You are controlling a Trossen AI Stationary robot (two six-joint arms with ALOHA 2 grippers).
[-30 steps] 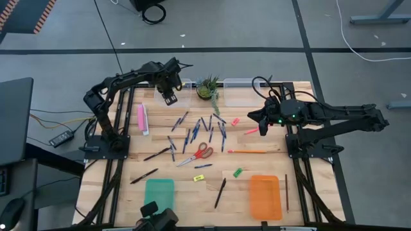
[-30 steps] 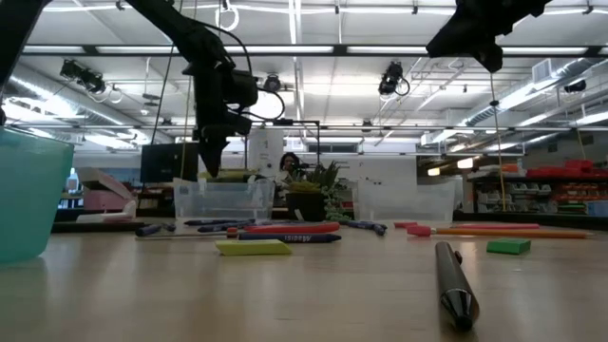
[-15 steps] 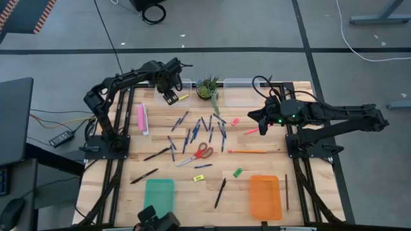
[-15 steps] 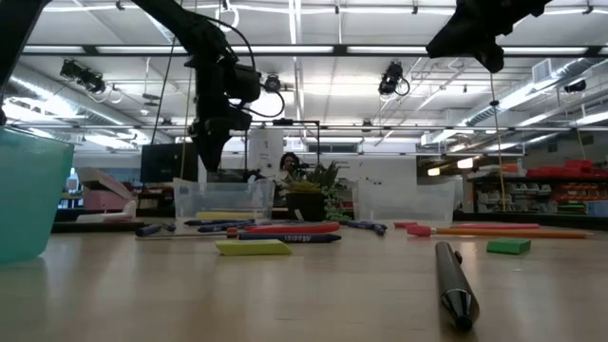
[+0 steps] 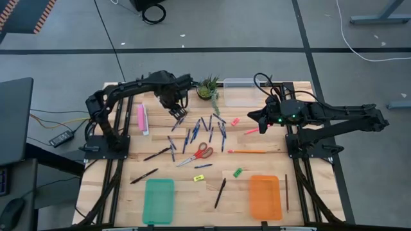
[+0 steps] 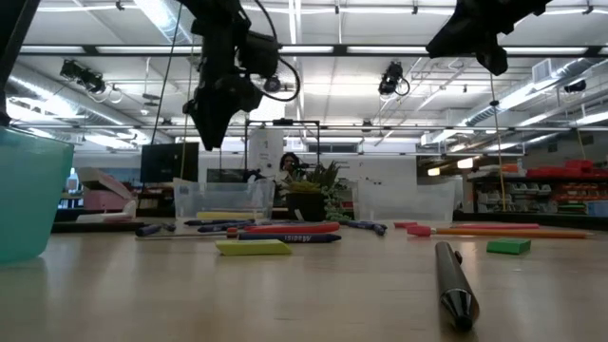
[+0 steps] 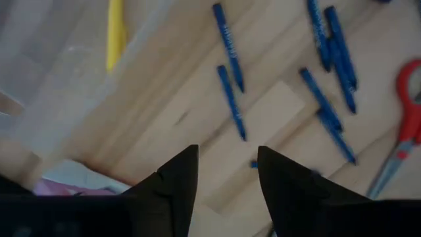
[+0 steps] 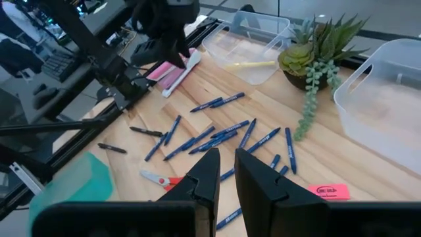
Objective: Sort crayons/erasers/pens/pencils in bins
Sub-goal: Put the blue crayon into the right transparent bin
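Both arms [image 5: 128, 86] were matte black, built of slim jointed segments with rounded housings at the joints. Each rose from a black frame of rails along a side edge of the table. A thin black cable looped above the right arm [image 5: 334, 114] near its wrist, where small green lights glowed on the housing. The left gripper [image 7: 223, 178] ended in two black, wedge-shaped fingers; the right gripper [image 8: 225, 172] had the same dark, tapered fingers.

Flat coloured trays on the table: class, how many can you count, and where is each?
2. The teal-green tray lies at the table's near edge on the left arm's side; the orange tray lies at the same edge on the right arm's side. None seems hidden.
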